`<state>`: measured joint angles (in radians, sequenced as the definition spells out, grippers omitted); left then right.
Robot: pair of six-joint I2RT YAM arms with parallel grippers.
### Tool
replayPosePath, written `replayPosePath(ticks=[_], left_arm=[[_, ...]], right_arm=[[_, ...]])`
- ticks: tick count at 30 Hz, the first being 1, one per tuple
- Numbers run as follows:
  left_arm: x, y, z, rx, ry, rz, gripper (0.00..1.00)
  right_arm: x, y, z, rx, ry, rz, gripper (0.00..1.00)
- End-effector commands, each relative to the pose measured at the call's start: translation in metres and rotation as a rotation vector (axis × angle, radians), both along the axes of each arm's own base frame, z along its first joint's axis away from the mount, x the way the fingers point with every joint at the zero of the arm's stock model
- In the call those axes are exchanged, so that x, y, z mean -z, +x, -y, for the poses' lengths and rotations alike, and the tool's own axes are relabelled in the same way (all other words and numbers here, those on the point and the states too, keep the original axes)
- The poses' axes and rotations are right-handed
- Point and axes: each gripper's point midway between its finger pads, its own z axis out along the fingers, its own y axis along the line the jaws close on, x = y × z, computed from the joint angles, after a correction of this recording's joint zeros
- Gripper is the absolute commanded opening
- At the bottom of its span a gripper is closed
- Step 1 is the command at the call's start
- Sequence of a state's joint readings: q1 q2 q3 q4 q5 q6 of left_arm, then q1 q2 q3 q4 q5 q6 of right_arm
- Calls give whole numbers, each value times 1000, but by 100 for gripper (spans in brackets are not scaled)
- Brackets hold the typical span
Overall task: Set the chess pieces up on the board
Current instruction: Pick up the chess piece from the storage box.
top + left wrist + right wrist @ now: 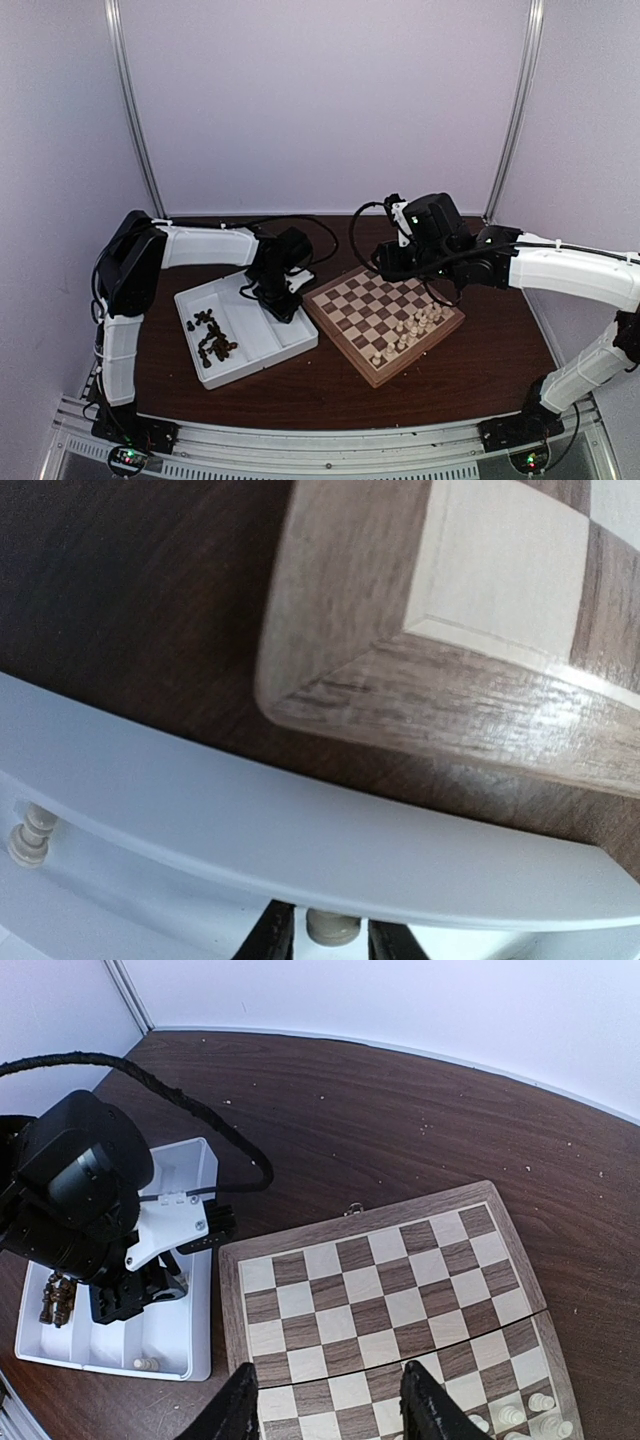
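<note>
Within the white tray [265,340], dark pieces [212,338] and cream pieces [330,927] in separate compartments.

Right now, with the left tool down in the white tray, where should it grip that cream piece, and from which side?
Probably across its round body, coming straight down from above. The cream piece sits between the left tool's fingers, and the tray wall close beside it would likely block a sideways approach.

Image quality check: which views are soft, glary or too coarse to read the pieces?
Left wrist: shot too close, the board corner is soft, with a sheen along its rim, and the white tray rim fills the lower frame. Right wrist: sharp and evenly lit. Top external: coarse, the chess pieces barely resolve.
</note>
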<state>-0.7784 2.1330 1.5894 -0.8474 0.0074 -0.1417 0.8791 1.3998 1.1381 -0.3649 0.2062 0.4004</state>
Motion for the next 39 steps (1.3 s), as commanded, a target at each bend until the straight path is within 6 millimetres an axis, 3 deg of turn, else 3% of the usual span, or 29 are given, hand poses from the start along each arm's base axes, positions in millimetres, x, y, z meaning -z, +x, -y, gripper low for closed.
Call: replayPosePath(ticks=[1, 10, 18, 24, 28, 32, 39], left_arm=[[2, -8, -2, 27, 9, -15, 28], [2, -9, 2, 37, -8, -18, 31], [0, -6, 2, 27, -11, 0, 18], [-12, -9, -1, 10, -47, 36, 15], [-21, -7, 0, -3, -98, 83, 8], [-29, -2, 0, -16, -137, 148, 7], [-73, -5, 14, 23, -337, 258, 12]], right_arm=[[-5, 2, -1, 6, 20, 2, 48], [-6, 2, -2, 2, 22, 3, 48], [-6, 1, -2, 1, 20, 3, 48], [-7, 0, -6, -15, 34, -7, 47], [-3, -9, -27, -123, 63, -57, 50], [4, -22, -57, -265, 99, -150, 55], [12, -30, -79, -311, 175, -265, 60]])
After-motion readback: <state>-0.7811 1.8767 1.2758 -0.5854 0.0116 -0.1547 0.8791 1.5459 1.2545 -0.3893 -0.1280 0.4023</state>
